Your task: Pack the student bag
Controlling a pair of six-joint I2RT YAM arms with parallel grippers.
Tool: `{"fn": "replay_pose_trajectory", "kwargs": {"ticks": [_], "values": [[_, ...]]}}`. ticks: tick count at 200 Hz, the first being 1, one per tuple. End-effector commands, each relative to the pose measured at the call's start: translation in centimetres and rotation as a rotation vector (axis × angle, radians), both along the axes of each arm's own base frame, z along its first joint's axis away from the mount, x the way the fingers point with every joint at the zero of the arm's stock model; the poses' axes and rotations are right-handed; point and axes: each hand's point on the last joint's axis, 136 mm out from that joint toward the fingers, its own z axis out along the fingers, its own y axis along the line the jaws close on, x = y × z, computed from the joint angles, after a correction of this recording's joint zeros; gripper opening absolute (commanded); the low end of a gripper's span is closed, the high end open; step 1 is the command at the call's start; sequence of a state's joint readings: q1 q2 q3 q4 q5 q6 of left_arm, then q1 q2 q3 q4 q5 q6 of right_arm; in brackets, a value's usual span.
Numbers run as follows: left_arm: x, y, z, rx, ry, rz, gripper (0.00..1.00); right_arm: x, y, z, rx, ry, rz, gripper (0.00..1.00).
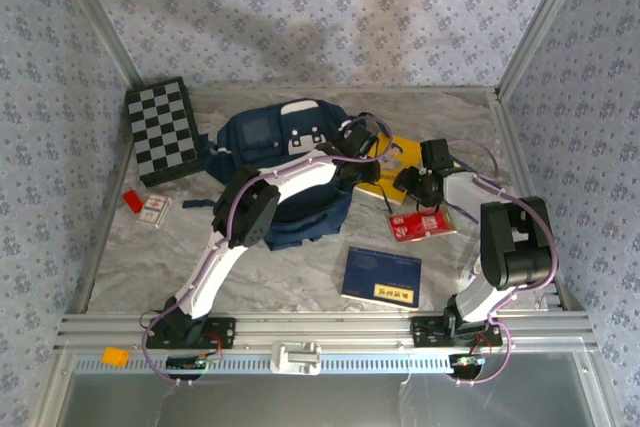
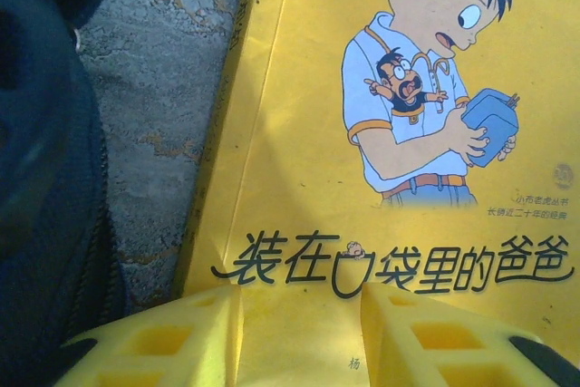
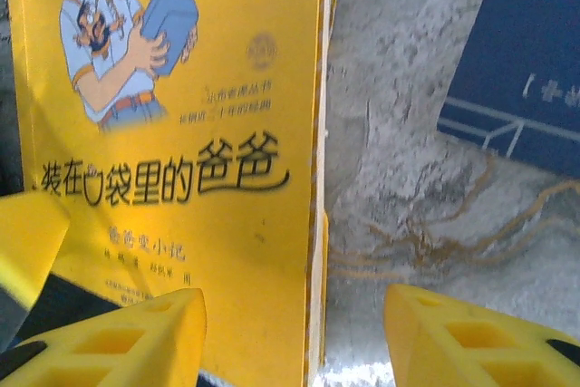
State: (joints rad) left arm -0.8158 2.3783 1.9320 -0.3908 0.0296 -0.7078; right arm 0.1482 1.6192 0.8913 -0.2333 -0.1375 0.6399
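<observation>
1. The student bag lies flat in the middle of the marbled table, towards the back, white patches facing up, and the left arm reaches right across it.
2. Tucked against the bag's right side is a yellow picture book, with a cartoon boy on the cover and a line of black characters beneath him.
3. The left gripper is down over that cover. Its yellow fingers stand apart with bare cover showing between them, and they clamp nothing. The bag's dark fabric sits just to their left.
4. The right gripper comes in from the other side. Its fingers are spread wide, one over the cover and one over the table, so the book's edge runs between them. They grasp nothing either.
5. Near the book, on the robot's side, a red packet lies on the table.
6. Closer to the arm bases there is a flat navy book with a yellow label.
7. Far left, right beside the bag, a checkerboard rests in the back corner, with a small red item and a white card in front of it.
</observation>
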Motion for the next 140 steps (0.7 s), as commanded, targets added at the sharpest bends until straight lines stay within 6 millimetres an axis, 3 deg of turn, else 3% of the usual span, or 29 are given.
{"fn": "replay_pose_trajectory", "kwargs": {"ticks": [1, 45, 109, 140], "values": [[0.4, 2.8, -1.2, 0.096, 0.032, 0.049, 0.39, 1.0, 0.7, -0.9, 0.036, 0.020, 0.003, 0.58], [-0.1, 2.5, -2.7, 0.099, 0.062, 0.030, 0.39, 1.9, 1.8, -2.0, 0.093, 0.032, 0.010, 0.56], [-0.2, 2.6, -3.6, 0.108, 0.077, 0.029, 0.38, 3.0, 2.6, 2.2, 0.141, -0.100, 0.037, 0.51], [-0.3, 2.4, -3.6, 0.098, 0.081, 0.026, 0.38, 3.1, 2.5, 2.6, 0.186, -0.102, 0.037, 0.50]]}}
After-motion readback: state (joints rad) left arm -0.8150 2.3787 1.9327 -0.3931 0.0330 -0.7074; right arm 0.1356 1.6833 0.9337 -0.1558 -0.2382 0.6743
